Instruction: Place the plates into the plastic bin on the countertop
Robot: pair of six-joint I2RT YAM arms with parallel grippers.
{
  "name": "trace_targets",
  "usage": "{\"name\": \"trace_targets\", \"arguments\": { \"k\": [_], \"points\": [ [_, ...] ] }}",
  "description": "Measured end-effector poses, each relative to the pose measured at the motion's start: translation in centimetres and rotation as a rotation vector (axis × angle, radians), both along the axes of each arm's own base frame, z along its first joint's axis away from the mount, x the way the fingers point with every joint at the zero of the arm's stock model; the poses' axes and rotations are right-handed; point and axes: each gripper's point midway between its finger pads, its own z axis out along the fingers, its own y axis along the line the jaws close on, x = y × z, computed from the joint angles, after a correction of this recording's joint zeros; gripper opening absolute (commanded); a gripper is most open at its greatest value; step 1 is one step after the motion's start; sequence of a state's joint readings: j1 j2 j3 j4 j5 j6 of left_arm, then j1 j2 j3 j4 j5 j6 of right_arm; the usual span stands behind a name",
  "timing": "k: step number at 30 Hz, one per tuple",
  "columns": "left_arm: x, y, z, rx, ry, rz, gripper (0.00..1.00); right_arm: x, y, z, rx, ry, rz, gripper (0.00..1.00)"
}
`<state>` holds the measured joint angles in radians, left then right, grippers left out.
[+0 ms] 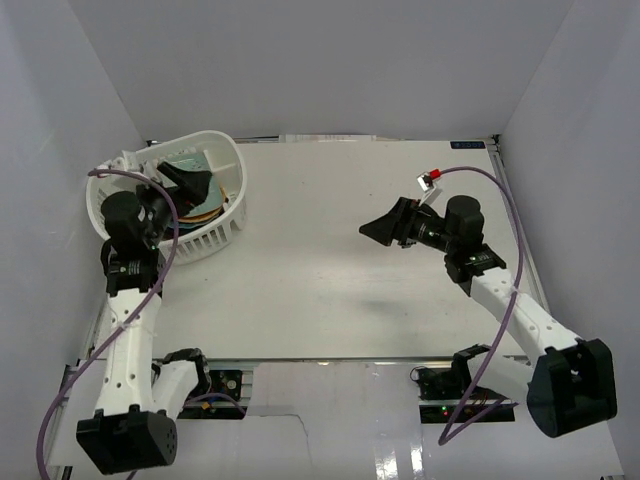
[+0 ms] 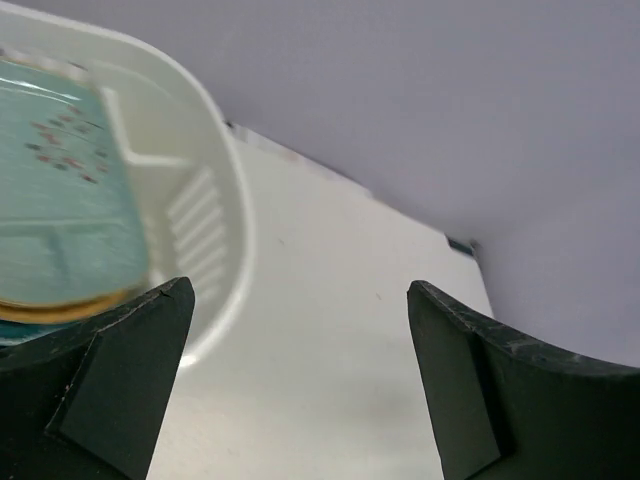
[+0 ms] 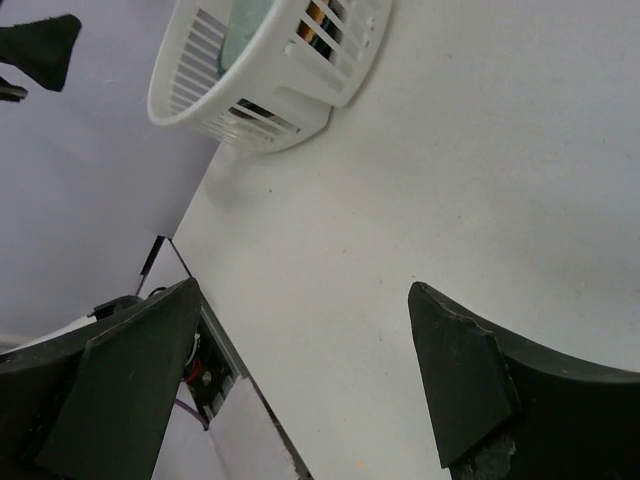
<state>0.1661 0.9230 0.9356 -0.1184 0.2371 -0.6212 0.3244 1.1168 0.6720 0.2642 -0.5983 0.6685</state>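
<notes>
1. White desk (image 1: pixel 330 270) shows no plates left lying out.
2. Plates (image 2: pixel 55 200) sit stacked inside the bin (image 1: pixel 208 238), far left.
3. Left hand (image 2: pixel 300 290) and right hand (image 3: pixel 302 288) both spread, empty; task looks finished.

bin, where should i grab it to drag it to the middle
Probably the bin's thick rolled rim on the side facing the open countertop, from above, one jaw inside and one outside. Its other side sits close to the wall.

Overhead camera looks down on the whole countertop (image 1: pixel 330 270); both wrist cameras sit well above it, all showing the plastic bin (image 1: pixel 222 232).
</notes>
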Motion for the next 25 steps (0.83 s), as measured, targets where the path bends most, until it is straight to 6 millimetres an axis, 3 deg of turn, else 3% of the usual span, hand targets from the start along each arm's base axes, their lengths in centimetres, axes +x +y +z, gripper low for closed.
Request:
{"name": "trace_targets", "arguments": {
  "k": [4,6,9,12,15,17,22,25],
  "points": [
    [-4.3,-8.2,0.5,0.01,-0.052,-0.326,0.98,-0.7,-1.0,4.2,-0.017,-0.138,-0.039,0.9],
    [-7.1,-11.0,0.6,0.024,-0.077,-0.466,0.98,-1.5,-1.9,6.6,-0.021,-0.225,-0.077,0.9],
    [-10.4,-11.9,1.1,0.065,-0.113,-0.538,0.98,-3.1,-3.5,9.6,-0.026,-0.334,-0.139,0.9],
    [-12.7,-12.2,1.3,0.112,-0.133,-0.566,0.98,-4.7,-5.5,11.1,-0.04,-0.402,-0.22,0.9],
    [-13.9,-12.5,0.0,0.14,-0.097,-0.595,0.98,-5.8,-7.1,10.9,-0.057,-0.433,-0.291,0.9],
    [-14.2,-12.6,-1.2,0.15,-0.068,-0.607,0.98,-6.1,-8.0,9.8,-0.081,-0.424,-0.331,0.9],
    [-15.1,-12.8,-4.9,0.16,0.013,-0.635,0.98,-5.9,-9.1,3.9,-0.172,-0.295,-0.378,0.9],
    [-15.5,-13.0,-5.8,0.166,0.028,-0.649,0.98,-5.9,-9.5,0.9,-0.215,-0.221,-0.389,0.9]
  ]
}}
